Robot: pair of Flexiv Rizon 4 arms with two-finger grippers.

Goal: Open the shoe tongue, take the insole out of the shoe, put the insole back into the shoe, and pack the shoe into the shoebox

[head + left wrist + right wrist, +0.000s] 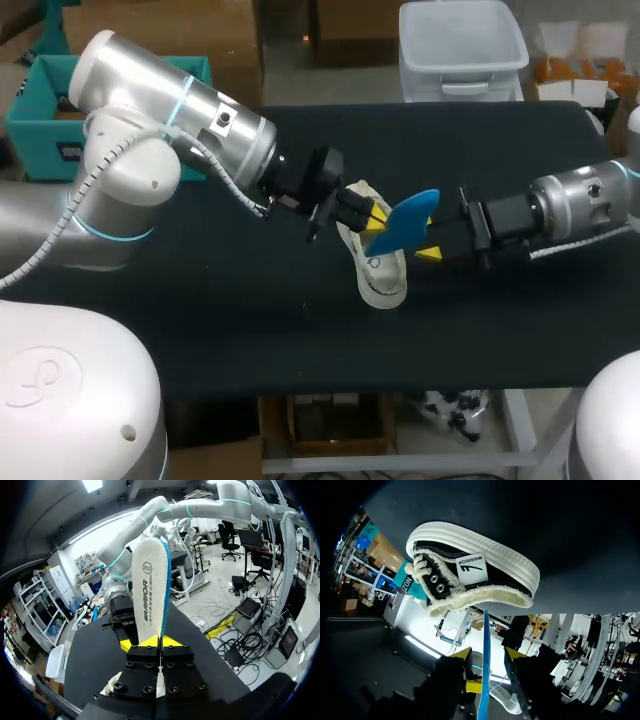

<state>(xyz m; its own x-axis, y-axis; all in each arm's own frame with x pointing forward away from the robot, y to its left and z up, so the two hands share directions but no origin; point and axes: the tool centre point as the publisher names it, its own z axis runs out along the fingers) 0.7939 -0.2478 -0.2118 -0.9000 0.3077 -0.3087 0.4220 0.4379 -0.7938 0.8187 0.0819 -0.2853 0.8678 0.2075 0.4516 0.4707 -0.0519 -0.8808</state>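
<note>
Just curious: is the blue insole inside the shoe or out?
Out: the left gripper holds the insole pinched, clear of the shoe.

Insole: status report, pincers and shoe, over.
Left pincer shut on insole, out of shoe. Right pincer open, straddling insole. Shoe on table, unheld; nothing between it and insole.

Table [200, 330]: one wide top, covered in black matte material, running almost the full width of the head view. Near and far edges straight. Surface flat and evenly dark, with a few pale specks. Lighting soft; no sharp shadows on it. Both wrist views show the same dark top.
</note>
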